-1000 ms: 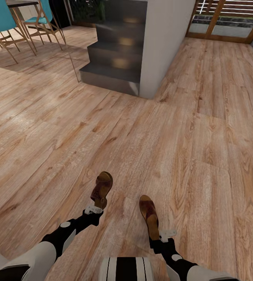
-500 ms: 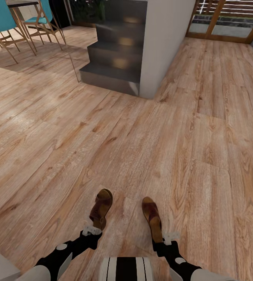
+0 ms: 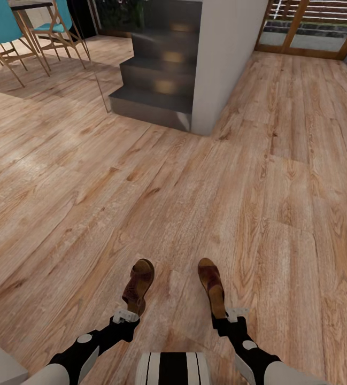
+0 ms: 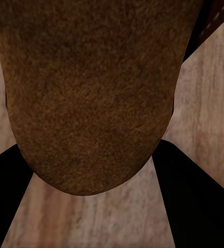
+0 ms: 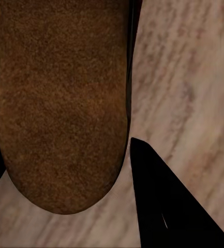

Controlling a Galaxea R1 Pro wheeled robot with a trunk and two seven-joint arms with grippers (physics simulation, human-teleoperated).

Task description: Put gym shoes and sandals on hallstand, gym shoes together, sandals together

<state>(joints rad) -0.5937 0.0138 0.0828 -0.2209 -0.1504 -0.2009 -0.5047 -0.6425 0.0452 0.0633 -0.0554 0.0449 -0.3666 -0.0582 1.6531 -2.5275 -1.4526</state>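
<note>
Brown sandals are riding clamped, one in the left gripper (image 3: 126, 316), one in the right gripper (image 3: 232, 314), both arms held near the trunk, so carrying to the hallstand seems next.

matt grainy wood floor (image 3: 205, 203), seemingly suede sandals (image 3: 139, 278)

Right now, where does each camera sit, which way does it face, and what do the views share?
Head view: on the head, facing forward and down at the floor; both arms and tools show.
Left wrist view: near the left tool, looking along its fingers at its sandal.
Right wrist view: near the right tool, facing the right sandal.
Shared: head and wrists show both sandals.
</note>
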